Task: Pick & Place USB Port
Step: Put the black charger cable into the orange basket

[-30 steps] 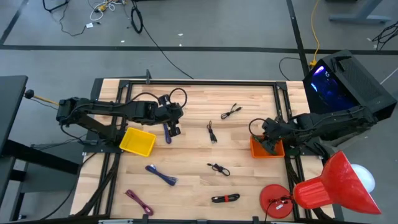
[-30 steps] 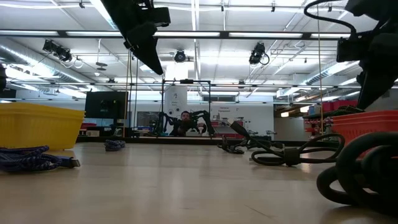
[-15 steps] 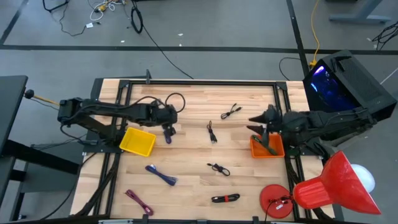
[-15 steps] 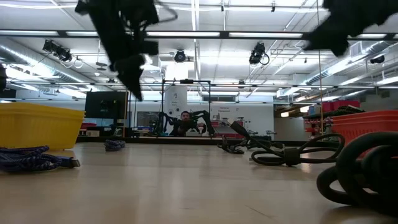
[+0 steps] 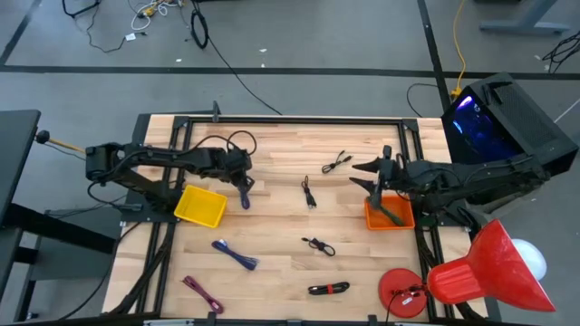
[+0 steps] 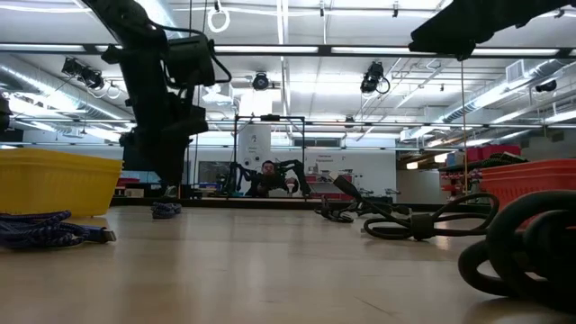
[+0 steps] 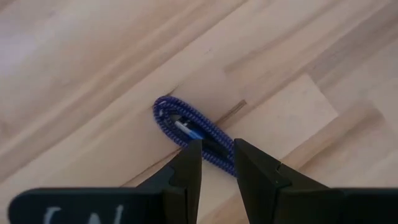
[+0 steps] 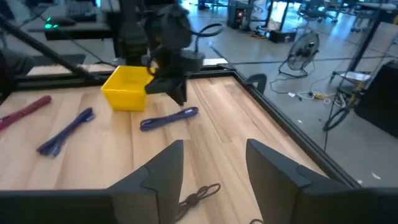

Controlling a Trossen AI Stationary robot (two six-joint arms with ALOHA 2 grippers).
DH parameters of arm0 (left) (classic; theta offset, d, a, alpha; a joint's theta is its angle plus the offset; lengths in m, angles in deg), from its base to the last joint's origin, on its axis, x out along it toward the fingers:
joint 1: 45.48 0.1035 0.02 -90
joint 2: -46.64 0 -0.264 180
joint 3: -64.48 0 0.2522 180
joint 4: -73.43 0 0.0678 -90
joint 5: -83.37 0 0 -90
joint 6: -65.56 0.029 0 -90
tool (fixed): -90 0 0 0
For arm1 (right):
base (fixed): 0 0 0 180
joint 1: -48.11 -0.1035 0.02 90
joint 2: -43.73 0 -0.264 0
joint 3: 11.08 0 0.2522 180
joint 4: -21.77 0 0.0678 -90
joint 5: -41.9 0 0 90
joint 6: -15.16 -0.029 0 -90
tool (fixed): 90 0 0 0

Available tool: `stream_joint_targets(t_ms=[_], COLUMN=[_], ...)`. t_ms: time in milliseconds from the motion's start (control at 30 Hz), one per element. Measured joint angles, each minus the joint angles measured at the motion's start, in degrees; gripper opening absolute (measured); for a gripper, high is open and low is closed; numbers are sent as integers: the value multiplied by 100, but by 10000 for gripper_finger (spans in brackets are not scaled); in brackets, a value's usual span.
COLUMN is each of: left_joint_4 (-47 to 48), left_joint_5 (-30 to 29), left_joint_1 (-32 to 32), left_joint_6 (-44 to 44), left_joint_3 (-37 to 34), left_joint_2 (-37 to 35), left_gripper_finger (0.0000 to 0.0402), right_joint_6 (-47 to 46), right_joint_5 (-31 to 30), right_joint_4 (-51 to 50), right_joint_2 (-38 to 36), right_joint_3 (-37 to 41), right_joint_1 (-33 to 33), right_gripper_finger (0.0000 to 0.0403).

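High view, bench point(image 5: 281, 145) from above: left gripper point(image 5: 243, 184) now down over blue cable point(image 5: 244, 194) just beside yellow bin point(image 5: 201, 206), having swung back toward that bin from farther out over the boards a second ago. Left wrist view: jaws narrowly parted, straddling the braided blue cable point(image 7: 189, 127) as it lies flat on the wood; no grip yet, cable untouched and unlifted. Low view: left arm hanging low near the far blue bundle point(image 6: 166, 210), close to the bench top. Meanwhile, right gripper point(image 5: 367, 170) lifted clear of orange bin point(image 5: 388, 217) and now reaching out over open bench, jaws spread fairly wide and empty, as shown in right wrist view. Apparently one drop finished at the orange bin, next pick being lined up on the left. Other cables spread across the boards: black ones point(image 5: 316, 244) mid-bench, a red one point(image 5: 328, 289) near the front edge, another blue one point(image 5: 234, 254) below the yellow bin.
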State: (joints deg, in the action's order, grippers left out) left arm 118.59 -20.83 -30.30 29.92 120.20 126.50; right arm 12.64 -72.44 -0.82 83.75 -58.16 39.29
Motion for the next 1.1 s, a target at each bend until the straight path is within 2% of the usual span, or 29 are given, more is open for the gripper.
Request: stream_joint_targets(t_ms=[100, 500, 733, 900, 1100], left_joint_4=[-153, 205, 272, 276, 89], left_joint_5=[273, 538, 657, 863, 985], left_joint_1=[96, 116, 171, 169, 142], left_joint_6=[-134, -397, -495, -732, -750], left_joint_3=[-7, -7, -7, -7, 13], left_joint_2=[0, 0, 2, 276, 781], left_gripper_finger=[99, 102, 165, 212, 229], right_joint_6=[125, 390, 452, 426, 448], right_joint_5=[18, 239, 297, 392, 439], right_joint_4=[60, 123, 119, 116, 117], right_joint_2=[110, 160, 160, 160, 160], right_joint_3=[0, 0, 0, 0, 0], right_joint_1=[0, -2, -2, -2, -2], right_gripper_finger=[176, 176, 176, 176, 176])
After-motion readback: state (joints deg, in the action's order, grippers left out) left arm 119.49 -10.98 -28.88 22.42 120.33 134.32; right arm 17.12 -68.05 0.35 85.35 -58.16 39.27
